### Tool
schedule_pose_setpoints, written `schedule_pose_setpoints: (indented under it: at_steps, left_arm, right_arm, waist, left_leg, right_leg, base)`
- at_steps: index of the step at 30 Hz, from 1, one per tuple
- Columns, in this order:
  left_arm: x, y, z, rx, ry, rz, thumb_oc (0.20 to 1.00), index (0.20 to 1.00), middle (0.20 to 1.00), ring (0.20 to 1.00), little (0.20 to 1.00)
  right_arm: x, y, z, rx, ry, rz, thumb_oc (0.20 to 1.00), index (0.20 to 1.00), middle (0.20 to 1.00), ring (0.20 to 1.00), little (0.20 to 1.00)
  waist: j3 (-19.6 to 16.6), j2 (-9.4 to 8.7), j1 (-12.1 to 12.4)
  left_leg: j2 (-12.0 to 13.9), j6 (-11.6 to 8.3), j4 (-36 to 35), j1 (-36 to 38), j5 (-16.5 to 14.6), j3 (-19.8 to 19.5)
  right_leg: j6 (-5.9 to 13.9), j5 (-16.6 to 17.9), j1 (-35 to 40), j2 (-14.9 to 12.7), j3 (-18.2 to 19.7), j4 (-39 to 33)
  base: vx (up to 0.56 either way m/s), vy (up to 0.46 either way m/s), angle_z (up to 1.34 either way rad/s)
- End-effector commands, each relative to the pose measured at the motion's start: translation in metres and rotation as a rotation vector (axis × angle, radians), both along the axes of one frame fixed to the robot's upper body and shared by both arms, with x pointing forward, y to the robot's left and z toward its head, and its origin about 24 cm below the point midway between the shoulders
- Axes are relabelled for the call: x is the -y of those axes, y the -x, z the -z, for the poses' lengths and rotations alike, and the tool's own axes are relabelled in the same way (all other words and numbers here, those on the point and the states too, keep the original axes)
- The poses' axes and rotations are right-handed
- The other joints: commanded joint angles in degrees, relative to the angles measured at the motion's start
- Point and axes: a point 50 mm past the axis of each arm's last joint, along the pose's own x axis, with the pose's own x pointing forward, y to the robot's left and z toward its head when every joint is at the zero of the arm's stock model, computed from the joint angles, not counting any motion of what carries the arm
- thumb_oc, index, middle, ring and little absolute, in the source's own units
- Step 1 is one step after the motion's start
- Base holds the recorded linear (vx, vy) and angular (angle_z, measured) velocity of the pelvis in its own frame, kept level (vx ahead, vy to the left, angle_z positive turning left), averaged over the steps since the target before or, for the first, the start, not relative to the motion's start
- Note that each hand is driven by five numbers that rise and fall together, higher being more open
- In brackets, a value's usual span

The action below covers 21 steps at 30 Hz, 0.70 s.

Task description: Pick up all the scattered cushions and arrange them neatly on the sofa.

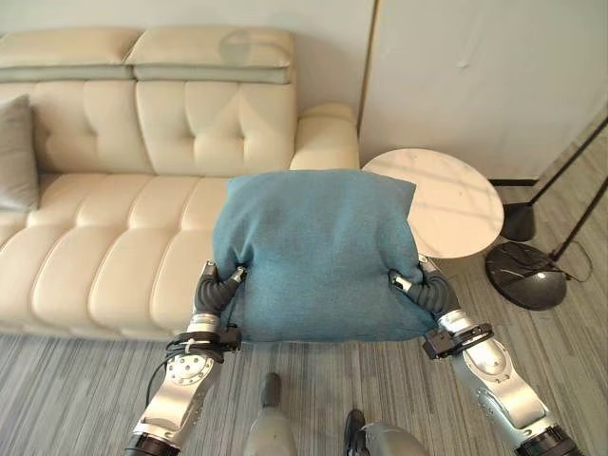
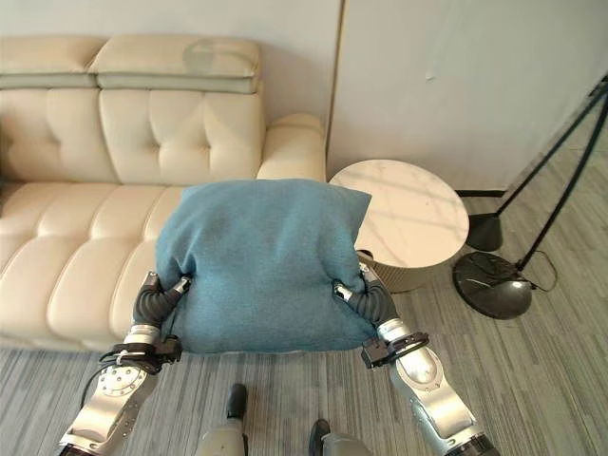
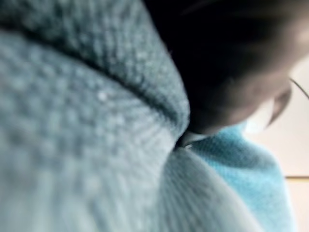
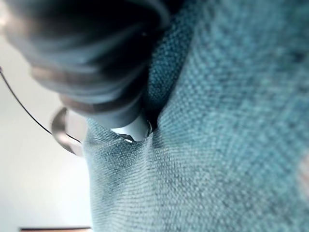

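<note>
A long cream leather sofa [image 1: 123, 190] with tufted back cushions runs along the wall ahead of us, spanning the left and middle of the head views. Its seat is mostly bare. To its right, just beside the armrest, stands a round white marble side table [image 1: 446, 199], and further right a black floor lamp base [image 1: 527, 275] rests on the grey striped floor [image 1: 76, 380].

In front of us, held up between both arms, is a large teal cushion [image 1: 318, 252]. It hangs in the air before the right end of the sofa seat, not touching it. Our left hand [image 1: 217, 285] presses into the cushion's lower left side and our right hand [image 1: 418, 283] into its lower right side. The fabric dimples deeply around each hand where the fingers pinch the cloth. In the wrist views, knitted teal cloth folds against each dark cover.

At the far left of what we see of the sofa a grey cushion [image 1: 17, 152] leans upright against the backrest, partly cut off by the edge of view.

We judge the task partway along: one cushion appears placed, and the teal one is lifted but not yet set down. Whether more cushions lie elsewhere on the floor, we cannot tell.
</note>
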Motion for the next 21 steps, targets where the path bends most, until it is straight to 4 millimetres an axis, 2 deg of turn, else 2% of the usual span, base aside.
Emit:
schedule_pose_setpoints:
  at_steps: [1,4,6,7,8,11,16,19,21]
  left_arm:
    - [0.048,-0.015,-0.063,0.33,0.052,0.285,0.2,0.2,0.2,0.2,0.2]
    - [0.051,-0.016,-0.062,0.322,0.069,0.294,0.2,0.2,0.2,0.2,0.2]
    - [0.053,-0.018,-0.061,0.316,0.079,0.293,0.2,0.2,0.2,0.2,0.2]
    - [0.054,-0.018,-0.061,0.311,0.081,0.295,0.2,0.2,0.2,0.2,0.2]
    - [0.053,-0.017,-0.061,0.308,0.077,0.299,0.2,0.2,0.2,0.2,0.2]
    - [0.052,-0.017,-0.059,0.297,0.071,0.299,0.2,0.2,0.2,0.2,0.2]
    - [0.046,-0.015,-0.056,0.273,0.041,0.301,0.2,0.2,0.2,0.2,0.2]
    - [0.045,-0.016,-0.056,0.271,0.026,0.307,0.2,0.2,0.2,0.2,0.2]
    - [0.045,-0.018,-0.056,0.27,0.011,0.308,0.2,0.2,0.2,0.2,0.2]
  right_arm:
    - [-0.038,0.0,-0.062,0.324,-0.203,-0.176,0.2,0.2,0.2,0.2,0.2]
    - [-0.033,0.003,-0.058,0.304,-0.196,-0.159,0.2,0.2,0.2,0.2,0.2]
    - [-0.029,0.005,-0.054,0.291,-0.191,-0.141,0.2,0.2,0.2,0.2,0.2]
    - [-0.027,0.005,-0.053,0.287,-0.185,-0.13,0.2,0.2,0.2,0.2,0.2]
    - [-0.027,0.006,-0.052,0.283,-0.178,-0.128,0.2,0.2,0.2,0.2,0.2]
    - [-0.028,0.006,-0.051,0.273,-0.172,-0.135,0.2,0.2,0.2,0.2,0.2]
    - [-0.04,0.001,-0.051,0.267,-0.176,-0.174,0.2,0.2,0.2,0.2,0.2]
    - [-0.045,0.0,-0.052,0.268,-0.17,-0.192,0.2,0.2,0.2,0.2,0.2]
    - [-0.05,-0.002,-0.052,0.267,-0.164,-0.21,0.2,0.2,0.2,0.2,0.2]
  waist:
    - [-2.5,-3.32,-3.2]
    - [-3.3,-3.45,-5.2]
    - [-3.7,-2.85,-6.6]
    - [-4.0,-2.45,-7.2]
    - [-4.0,-1.91,-7.6]
    - [-4.0,-1.86,-7.9]
    - [-3.7,-2.9,-6.7]
    - [-3.7,-2.99,-6.2]
    - [-3.3,-3.14,-6.2]
  left_leg:
    - [-4.7,-3.31,7.4,2.0,0.8,5.2]
    - [-3.4,-3.51,9.1,5.7,-2.4,9.6]
    - [-1.3,-4.06,7.5,8.1,-2.0,14.4]
    - [-0.4,-5.01,6.5,9.5,-2.6,15.9]
    - [0.4,-5.43,5.4,10.4,-1.9,18.3]
    - [0.3,-5.69,5.1,10.6,-1.7,18.3]
    - [-2.5,-3.42,7.3,9.0,-5.1,16.8]
    - [-5.2,-1.61,7.0,8.8,-6.7,15.5]
    - [-7.6,-0.04,5.9,9.4,-7.4,14.4]
  right_leg:
    - [9.58,3.5,11.9,-3.5,-0.3,-16.7]
    - [9.8,4.4,11.9,-5.1,-3.5,-17.7]
    - [10.07,4.7,12.3,-6.0,-6.9,-18.1]
    - [10.6,3.9,13.1,-6.3,-7.9,-18.3]
    - [10.75,4.3,13.6,-6.9,-10.0,-18.4]
    - [11.01,4.7,14.3,-7.6,-11.2,-18.6]
    - [12.51,5.3,14.7,-10.5,-10.4,-17.3]
    - [13.34,5.4,13.7,-12.3,-9.0,-14.3]
    - [14.33,7.5,11.5,-14.4,-7.0,-8.9]
  base:
    - [-0.14,0.031,0.39]
    - [-0.08,0.058,0.51]
    - [0.0,0.11,0.87]
    - [0.07,0.179,0.96]
    - [0.11,0.177,1.09]
    - [0.08,0.154,0.85]
    - [0.12,0.236,0.22]
    - [0.11,0.24,0.1]
    - [0.13,0.287,0.08]
